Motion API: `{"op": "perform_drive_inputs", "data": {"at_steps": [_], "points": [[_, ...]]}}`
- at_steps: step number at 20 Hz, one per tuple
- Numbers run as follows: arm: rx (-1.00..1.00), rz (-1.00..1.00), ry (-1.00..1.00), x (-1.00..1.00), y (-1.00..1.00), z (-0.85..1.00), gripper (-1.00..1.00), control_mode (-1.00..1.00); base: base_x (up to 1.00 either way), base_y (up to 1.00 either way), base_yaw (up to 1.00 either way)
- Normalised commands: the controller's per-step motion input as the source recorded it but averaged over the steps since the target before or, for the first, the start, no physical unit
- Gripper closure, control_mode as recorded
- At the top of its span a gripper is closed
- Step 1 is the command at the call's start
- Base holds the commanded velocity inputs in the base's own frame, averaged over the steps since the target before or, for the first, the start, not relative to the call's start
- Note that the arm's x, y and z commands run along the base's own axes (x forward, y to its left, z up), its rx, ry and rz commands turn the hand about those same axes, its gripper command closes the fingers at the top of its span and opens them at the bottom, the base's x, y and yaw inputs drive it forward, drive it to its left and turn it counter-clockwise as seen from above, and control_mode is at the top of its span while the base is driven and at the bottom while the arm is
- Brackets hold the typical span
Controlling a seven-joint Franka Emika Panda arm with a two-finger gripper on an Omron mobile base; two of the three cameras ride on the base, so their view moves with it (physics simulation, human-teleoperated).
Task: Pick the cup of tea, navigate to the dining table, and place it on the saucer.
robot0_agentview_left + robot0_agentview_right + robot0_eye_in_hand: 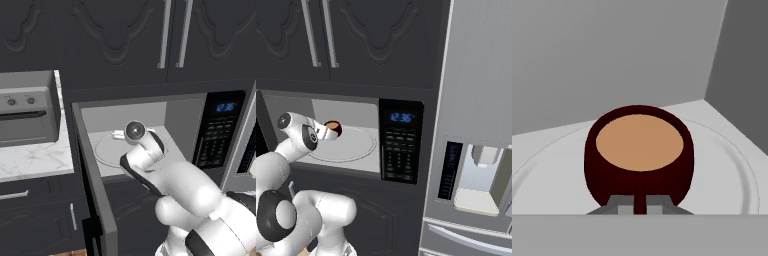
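The cup of tea (639, 150), dark red-brown with tan liquid, is inside the open microwave over the pale round turntable plate (734, 167). My gripper (640, 207) is shut on the cup's small handle, which runs down between the two fingertips. From the right base view the cup (334, 128) shows just past my gripper (326, 133), above the turntable plate (353, 147). Whether the cup rests on the plate or hangs just above it I cannot tell. In the left base view my wrist hides the cup. The dining table and the saucer are out of view.
The microwave door (92, 185) stands swung open to the left of my arm. The keypad panel (400, 145) is right of the cavity, with a steel fridge (476, 150) beyond. A toaster oven (27, 115) sits on the marble counter (30, 160) at left. Dark cabinets hang overhead.
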Motion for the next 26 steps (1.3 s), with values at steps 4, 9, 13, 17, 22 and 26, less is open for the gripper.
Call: {"op": "perform_drive_inputs", "data": {"at_steps": [4, 9, 13, 17, 22, 26], "points": [[0.0, 0.0, 0.0, -0.42, -0.17, 0.22, 1.0, -1.0, 0.0, 0.0, 0.0], [0.0, 0.0, 0.0, -0.37, -0.18, 0.27, 1.0, -1.0, 0.0, 0.0, 0.0], [0.0, 0.0, 0.0, -0.37, -0.18, 0.2, 1.0, -1.0, 0.0, 0.0, 0.0], [0.0, 0.0, 0.01, -0.33, -0.11, 0.23, 1.0, -1.0, 0.0, 0.0, 0.0], [0.0, 0.0, 0.03, -0.3, -0.08, 0.26, 1.0, -1.0, 0.0, 0.0, 0.0], [0.0, 0.0, 0.02, -0.3, -0.08, 0.29, 1.0, -1.0, 0.0, 0.0, 0.0]]}}
